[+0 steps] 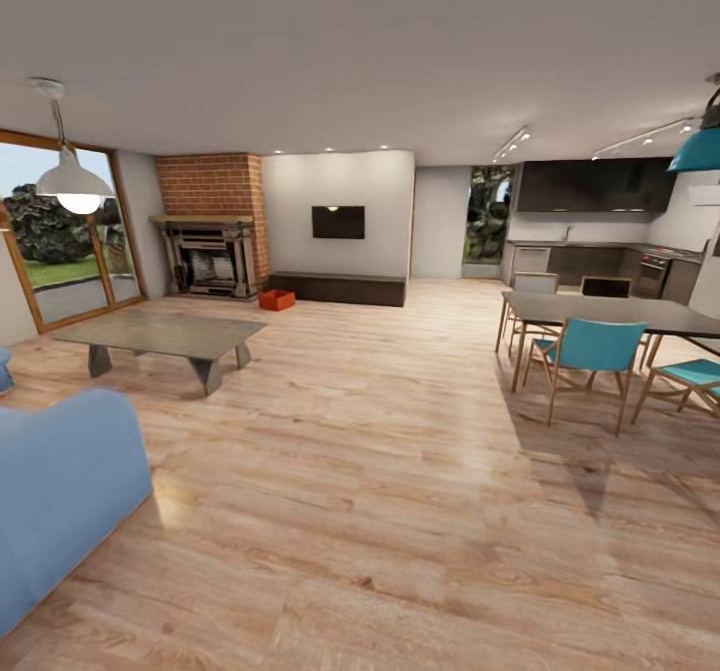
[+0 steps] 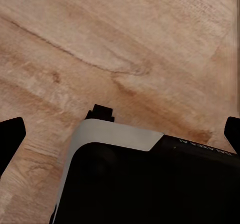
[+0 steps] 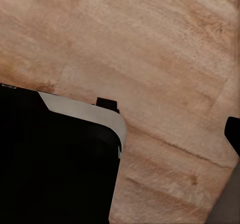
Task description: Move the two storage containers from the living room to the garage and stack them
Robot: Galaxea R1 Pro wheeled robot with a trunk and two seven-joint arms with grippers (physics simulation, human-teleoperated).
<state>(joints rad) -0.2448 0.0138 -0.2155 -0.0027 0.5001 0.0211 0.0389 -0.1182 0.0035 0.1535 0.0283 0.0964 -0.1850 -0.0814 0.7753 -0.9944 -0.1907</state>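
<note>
Head view: the camera stood high and looked forward across the living room, taking in the wood plank floor [image 1: 380, 511] from close below out to the distant brick fireplace [image 1: 212, 226] and kitchen [image 1: 600, 236]. Left and right wrist views: each camera pointed steeply down from close range at the plank floor [image 2: 125, 43] [image 3: 150, 48], past the robot's dark base [image 2: 150, 184] [image 3: 55, 164]. All three views shared that floor.
</note>
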